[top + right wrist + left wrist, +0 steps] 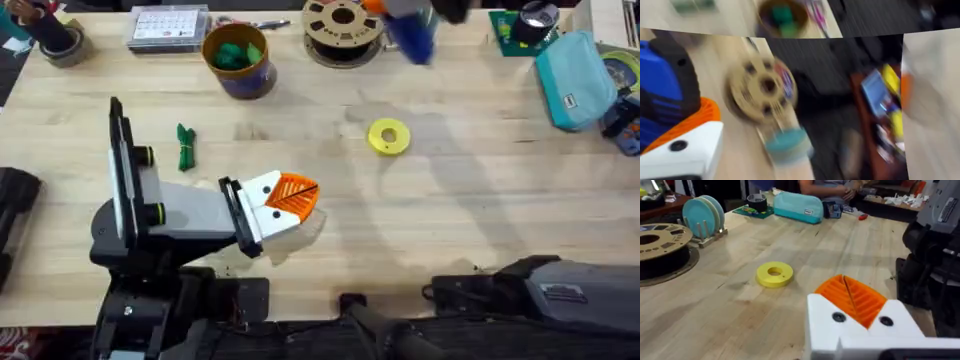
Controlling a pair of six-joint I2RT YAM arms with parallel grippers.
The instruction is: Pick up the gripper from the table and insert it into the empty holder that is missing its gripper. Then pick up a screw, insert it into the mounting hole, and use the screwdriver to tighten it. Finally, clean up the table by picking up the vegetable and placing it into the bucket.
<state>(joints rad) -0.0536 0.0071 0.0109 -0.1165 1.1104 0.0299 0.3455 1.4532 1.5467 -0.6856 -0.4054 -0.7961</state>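
Note:
My left gripper [292, 198] rests low over the near-left table, shut with its two orange ribbed pads [852, 297] pressed together and nothing between them. Each pad sits in a white holder block [840, 330]. A loose gripper and a screw are out of view. The dark-green vegetable [185, 147] lies on the table left of and beyond my left gripper. The bucket [240, 62] stands at the far left with green lumps inside. The blue screwdriver [662, 95] shows blurred beside my right gripper [807, 125], over the far edge near the spool.
A brown filament spool [343, 28] sits at the far middle. A yellow ring [389, 136] lies mid-table. A teal pouch [572, 80] is at the far right and a tape roll [62, 45] at the far left. My right arm's base [545, 290] fills the near right.

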